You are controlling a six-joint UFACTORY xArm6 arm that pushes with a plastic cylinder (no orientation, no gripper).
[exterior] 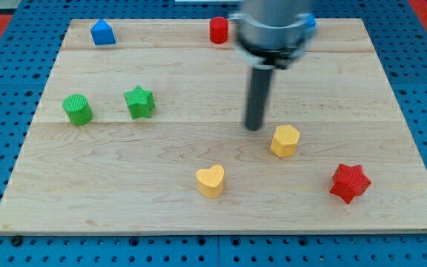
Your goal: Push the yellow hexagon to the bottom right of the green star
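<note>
The yellow hexagon (285,140) lies right of the board's middle. The green star (139,101) lies at the left, well apart from it. My tip (254,127) stands just up and left of the yellow hexagon, with a small gap between them. The dark rod rises from the tip to the arm's body at the view's top.
A green cylinder (77,109) lies left of the green star. A yellow heart (210,180) lies at the bottom centre, a red star (349,182) at the bottom right. A blue block (103,33) and a red cylinder (219,30) lie along the wooden board's (391,96) top edge.
</note>
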